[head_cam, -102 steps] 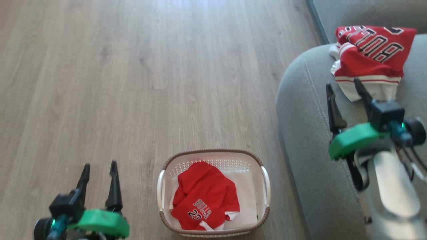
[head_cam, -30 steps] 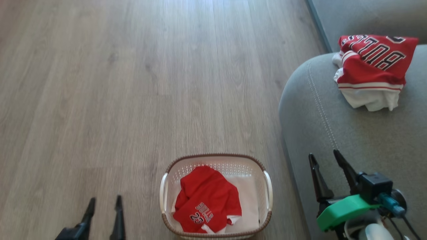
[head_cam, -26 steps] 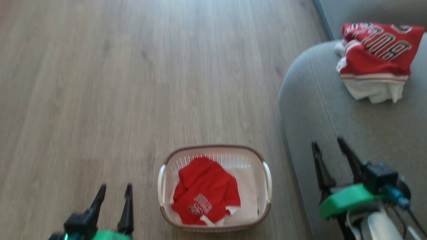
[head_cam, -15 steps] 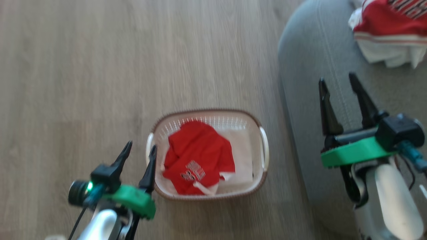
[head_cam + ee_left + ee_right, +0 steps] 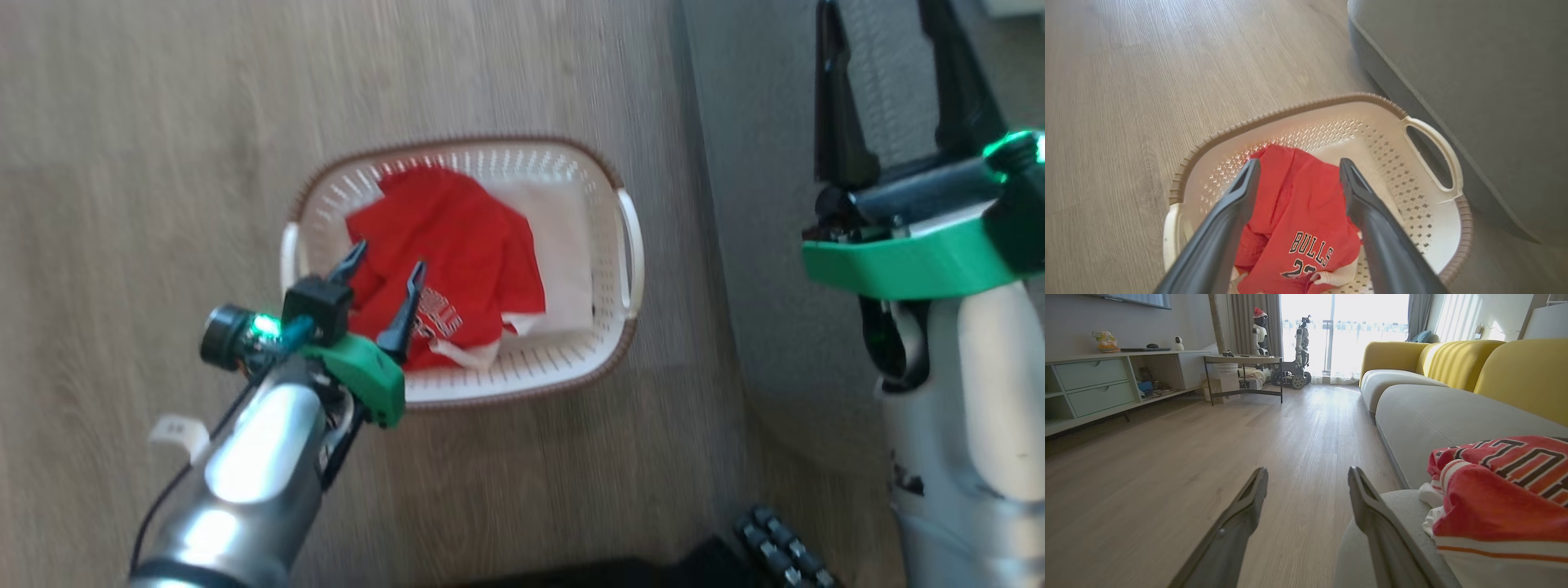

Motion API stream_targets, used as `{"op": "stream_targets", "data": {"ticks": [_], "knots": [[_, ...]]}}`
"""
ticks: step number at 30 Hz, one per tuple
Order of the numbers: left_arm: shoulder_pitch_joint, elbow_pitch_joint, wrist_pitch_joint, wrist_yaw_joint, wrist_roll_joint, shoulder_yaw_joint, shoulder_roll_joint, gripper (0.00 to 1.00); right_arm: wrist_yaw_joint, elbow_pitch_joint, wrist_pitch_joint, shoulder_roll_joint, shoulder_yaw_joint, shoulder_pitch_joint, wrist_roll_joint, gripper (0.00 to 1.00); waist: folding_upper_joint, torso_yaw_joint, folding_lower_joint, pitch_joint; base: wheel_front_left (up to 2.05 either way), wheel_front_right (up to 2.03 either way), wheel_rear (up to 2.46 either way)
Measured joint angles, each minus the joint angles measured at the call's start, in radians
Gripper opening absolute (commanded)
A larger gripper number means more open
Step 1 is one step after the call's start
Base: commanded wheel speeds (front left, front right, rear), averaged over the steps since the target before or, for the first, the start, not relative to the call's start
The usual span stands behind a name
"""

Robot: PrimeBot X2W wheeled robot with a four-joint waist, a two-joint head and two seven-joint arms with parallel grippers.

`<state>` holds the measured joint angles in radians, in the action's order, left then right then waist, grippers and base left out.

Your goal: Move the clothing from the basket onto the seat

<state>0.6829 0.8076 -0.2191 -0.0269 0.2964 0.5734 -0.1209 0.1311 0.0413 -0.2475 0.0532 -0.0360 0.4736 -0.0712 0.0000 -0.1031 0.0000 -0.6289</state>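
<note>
The white basket (image 5: 624, 237) with its brown rim stands on the wood floor beside the grey seat (image 5: 759, 204). A crumpled red "BULLS" jersey (image 5: 457, 229) lies inside it on white cloth (image 5: 559, 237). My left gripper (image 5: 389, 257) hangs open just above the jersey, near the basket's left side. In the left wrist view its fingertips (image 5: 1299, 165) frame the jersey (image 5: 1298, 220) inside the basket (image 5: 1290, 112). My right gripper (image 5: 886, 49) is open and empty over the seat. The right wrist view has that gripper (image 5: 1307, 473) left of a second red jersey (image 5: 1494, 490) lying on the seat (image 5: 1433, 412).
Wood floor (image 5: 163, 163) stretches left of the basket. My dark base (image 5: 775, 555) shows at the bottom edge. Farther off are yellow sofa backs (image 5: 1453, 355), a low console (image 5: 1098, 384), a small table (image 5: 1243, 359) and another robot (image 5: 1300, 339) by the window.
The head camera has tipped down, so the basket sits higher in the picture. My left gripper has swung right from beside the basket to above the jersey. Both grippers stay open.
</note>
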Motion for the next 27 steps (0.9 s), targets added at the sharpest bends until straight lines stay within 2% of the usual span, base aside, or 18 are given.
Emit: {"op": "stream_targets", "data": {"ticks": [7, 12, 20, 27], "knots": [[0.151, 0.206, 0.021, -0.018, -0.038, 0.041, 0.023, 1.0, 0.0, 0.066, -0.005, 0.0, -0.015, 0.041, 0.0, 1.0, 0.0, -0.034, 0.0, -0.138, 0.0, 0.0, 0.0], [0.237, 0.302, 0.024, -0.021, -0.055, 0.058, 0.023, 1.0, 0.0, 0.096, -0.008, 0.0, -0.041, 0.069, -0.009, 1.0, 0.0, -0.063, 0.0, -0.213, 0.0, 0.0, 0.0], [0.343, 0.388, 0.025, -0.018, -0.079, 0.084, 0.015, 1.0, 0.0, 0.13, -0.008, 0.001, -0.074, 0.1, -0.026, 1.0, 0.0, -0.114, 0.0001, -0.283, 0.0, 0.0, 0.0], [0.355, 0.44, 0.035, -0.005, -0.087, 0.091, 0.009, 1.0, 0.0, 0.178, -0.008, 0.001, -0.095, 0.112, -0.034, 1.0, 0.0, -0.148, 0.0001, -0.317, 0.0, 0.0, 0.0]]}}
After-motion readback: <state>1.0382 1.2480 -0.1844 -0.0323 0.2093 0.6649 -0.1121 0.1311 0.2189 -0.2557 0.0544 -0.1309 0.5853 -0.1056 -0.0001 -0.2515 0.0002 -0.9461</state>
